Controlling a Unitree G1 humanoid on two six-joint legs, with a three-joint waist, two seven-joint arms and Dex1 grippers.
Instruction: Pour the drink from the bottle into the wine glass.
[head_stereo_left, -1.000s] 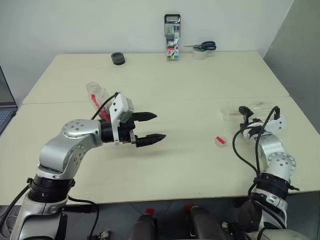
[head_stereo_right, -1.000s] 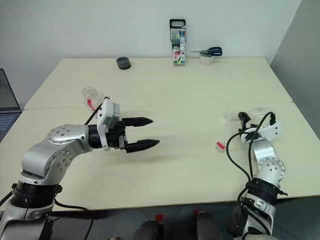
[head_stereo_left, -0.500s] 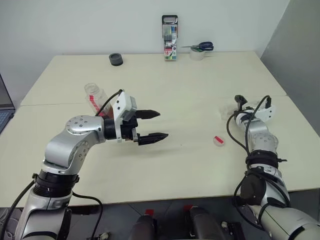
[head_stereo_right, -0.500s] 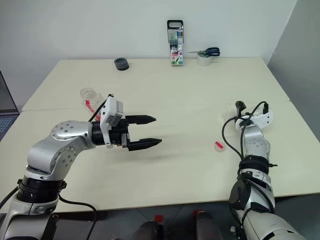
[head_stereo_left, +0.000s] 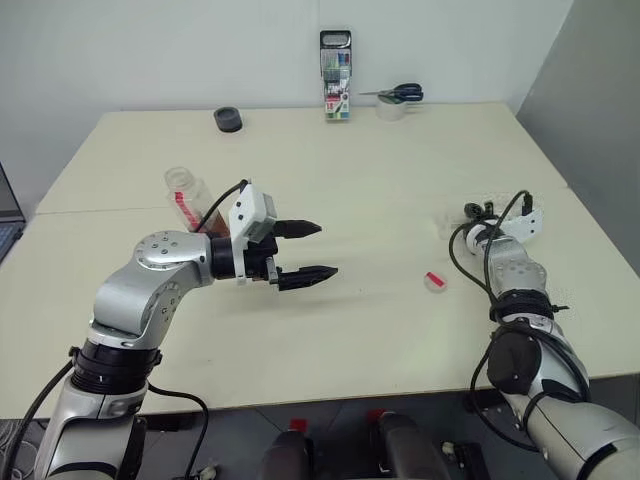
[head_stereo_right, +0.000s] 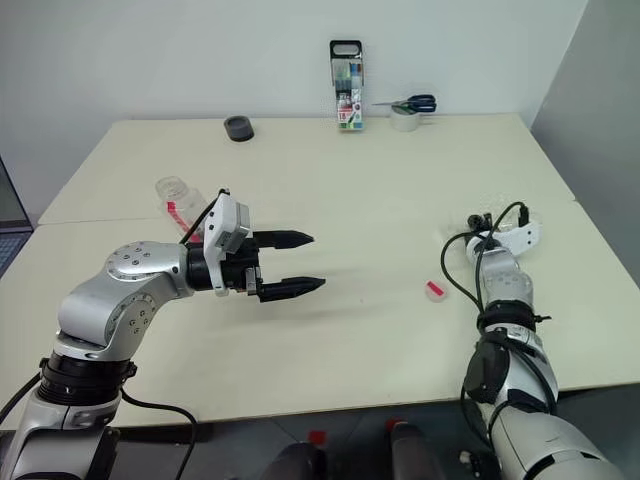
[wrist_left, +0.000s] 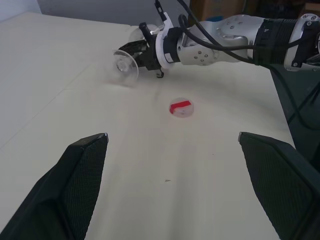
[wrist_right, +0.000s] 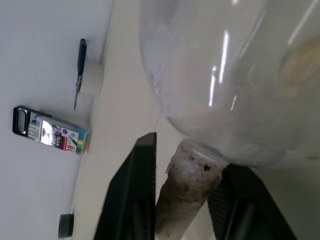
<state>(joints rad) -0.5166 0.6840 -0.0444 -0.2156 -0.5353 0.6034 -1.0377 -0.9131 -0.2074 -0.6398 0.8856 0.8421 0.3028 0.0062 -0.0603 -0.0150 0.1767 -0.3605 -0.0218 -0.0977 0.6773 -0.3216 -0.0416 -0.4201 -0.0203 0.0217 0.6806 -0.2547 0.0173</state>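
Note:
The wine glass (wrist_left: 125, 62) lies on its side at the right of the table, its clear bowl (wrist_right: 225, 75) close in the right wrist view. My right gripper (wrist_left: 145, 52) is closing on its stem (wrist_right: 186, 175), fingers level with the table. The bottle (head_stereo_left: 186, 192) stands uncapped at the left. It is clear with a red label strip, and my left arm hides its lower part and the drink. Its clear cap with a red strip (head_stereo_left: 434, 280) lies on the table between the arms. In front of the bottle my left gripper (head_stereo_left: 310, 250) hovers open, empty and pointing right.
A marker pack (head_stereo_left: 336, 75) stands at the table's far edge, with scissors on a tape roll (head_stereo_left: 398, 100) to its right and a small black roll (head_stereo_left: 228, 120) to its left. A laptop edge (head_stereo_left: 8, 215) shows at far left. The table (head_stereo_left: 380, 330) is pale.
My right gripper moved forward to the lying wine glass and began closing on its stem. The left gripper kept still and open. The head views shifted slightly.

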